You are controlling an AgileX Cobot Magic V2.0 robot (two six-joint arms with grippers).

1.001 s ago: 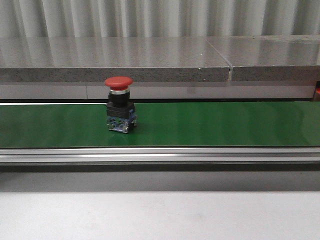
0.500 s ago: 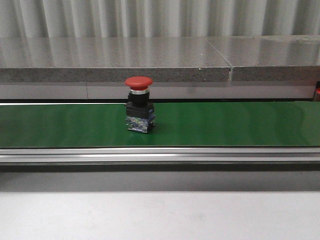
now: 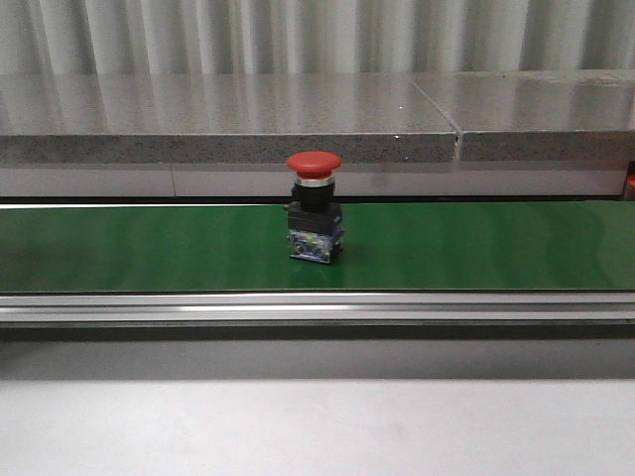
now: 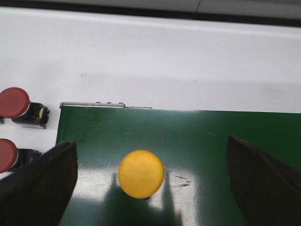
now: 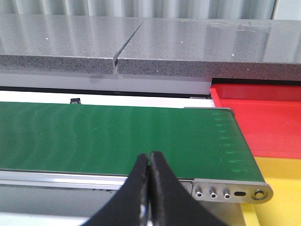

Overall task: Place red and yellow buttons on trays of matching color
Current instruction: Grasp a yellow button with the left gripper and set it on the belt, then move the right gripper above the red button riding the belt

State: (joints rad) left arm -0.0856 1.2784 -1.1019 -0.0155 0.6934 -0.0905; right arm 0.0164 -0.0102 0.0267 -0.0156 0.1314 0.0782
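You have a green conveyor belt (image 3: 476,246) running straight across the front view, its surface smooth and slightly glossy. Along its near edge runs a silver aluminium side rail (image 3: 317,308), and below that a pale grey tabletop (image 3: 317,426) fills the foreground. Behind the belt you see a speckled grey stone ledge (image 3: 228,124) with a narrow seam (image 3: 439,111) splitting it into two slabs, backed by a corrugated metal wall (image 3: 317,35). In the right wrist view the belt ends at a rounded metal end bracket (image 5: 233,192) carrying three small screws and a slot. In the left wrist view the belt's other end meets a white surface (image 4: 150,61).
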